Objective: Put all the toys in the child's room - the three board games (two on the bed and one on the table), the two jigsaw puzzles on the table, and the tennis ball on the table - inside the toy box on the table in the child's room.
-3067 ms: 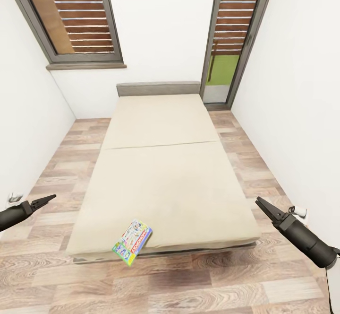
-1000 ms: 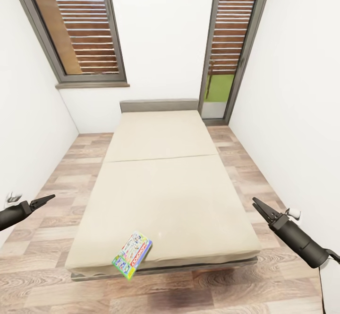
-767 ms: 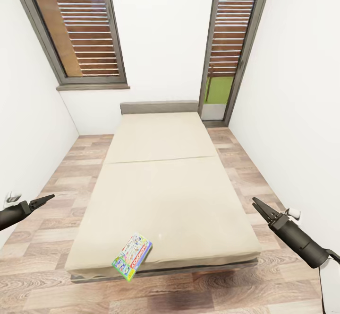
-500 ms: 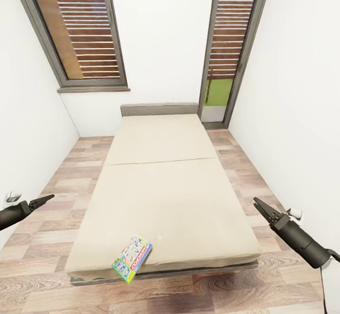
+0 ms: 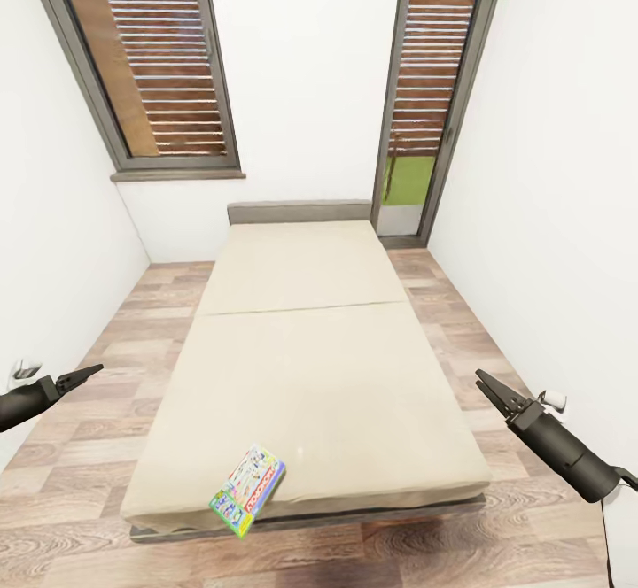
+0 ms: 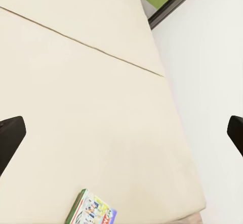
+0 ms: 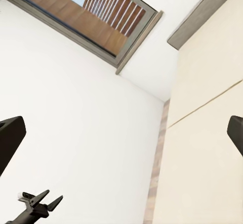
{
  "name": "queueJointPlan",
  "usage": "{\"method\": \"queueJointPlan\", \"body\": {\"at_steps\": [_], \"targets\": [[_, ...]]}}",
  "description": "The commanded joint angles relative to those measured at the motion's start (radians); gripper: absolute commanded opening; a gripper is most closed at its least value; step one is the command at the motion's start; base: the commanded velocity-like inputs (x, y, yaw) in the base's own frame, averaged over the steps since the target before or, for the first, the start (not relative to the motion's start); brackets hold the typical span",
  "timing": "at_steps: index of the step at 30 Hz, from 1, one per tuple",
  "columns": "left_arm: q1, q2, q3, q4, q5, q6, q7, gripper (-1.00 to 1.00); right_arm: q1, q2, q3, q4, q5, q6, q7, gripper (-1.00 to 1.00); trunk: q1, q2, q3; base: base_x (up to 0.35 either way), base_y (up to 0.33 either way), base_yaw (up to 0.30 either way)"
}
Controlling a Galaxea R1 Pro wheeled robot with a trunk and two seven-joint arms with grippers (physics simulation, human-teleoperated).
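One board game [image 5: 248, 490] is seen in the head view, lying flat at the near edge of the bed [image 5: 306, 367], one corner jutting past the mattress edge over the wood floor [image 5: 80, 482]. A second game is not made out on the mattress. Left gripper [image 5: 84, 374] is held out low at the side, over the floor, well apart from the box; its fingers are wide open, nothing held. Right gripper [image 5: 490, 390] is raised at the other side of the bed, jaws wide open, nothing held. Two slatted windows [image 5: 168, 74] are seen beyond the headboard.

Left wrist view: the board game [image 6: 92, 211] is seen on the beige bed [image 6: 91, 107], near its foot. Both dark fingertips [image 6: 9, 138] are set wide at the frame edges, so this pincer is judged open and empty.

Right wrist view: the white wall [image 7: 76, 122] and a window are faced, the bed [image 7: 207, 148] is seen alongside; the fingertips [image 7: 10, 135] are wide apart, nothing between. The left gripper [image 7: 44, 201] is also caught, small.

Risk, as judged: the overhanging box could be nudged off onto the floor by a clumsy approach, and a flat box on soft mattress is hard to pinch.
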State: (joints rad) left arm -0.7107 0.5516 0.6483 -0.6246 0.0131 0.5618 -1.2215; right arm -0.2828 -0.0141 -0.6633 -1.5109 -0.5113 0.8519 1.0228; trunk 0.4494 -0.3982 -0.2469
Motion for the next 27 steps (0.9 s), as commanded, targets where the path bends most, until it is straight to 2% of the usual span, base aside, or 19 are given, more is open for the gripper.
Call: {"method": "queueJointPlan", "body": {"at_steps": [1,27], "targets": [[-0.001,0.0,0.001,0.0,0.001,0.01,-0.003,1.0,-0.001,0.0,-0.001,0.0,-0.001,0.005,0.002,1.0,0.001,-0.002,0.0,0.0,0.0,0.0],[-0.001,-0.002,-0.002,0.0,0.002,0.01,-0.003,1.0,-0.001,0.005,0.002,0.0,0.0,0.003,-0.008,1.0,0.001,-0.002,0.043,0.0,0.0,0.0]]}}
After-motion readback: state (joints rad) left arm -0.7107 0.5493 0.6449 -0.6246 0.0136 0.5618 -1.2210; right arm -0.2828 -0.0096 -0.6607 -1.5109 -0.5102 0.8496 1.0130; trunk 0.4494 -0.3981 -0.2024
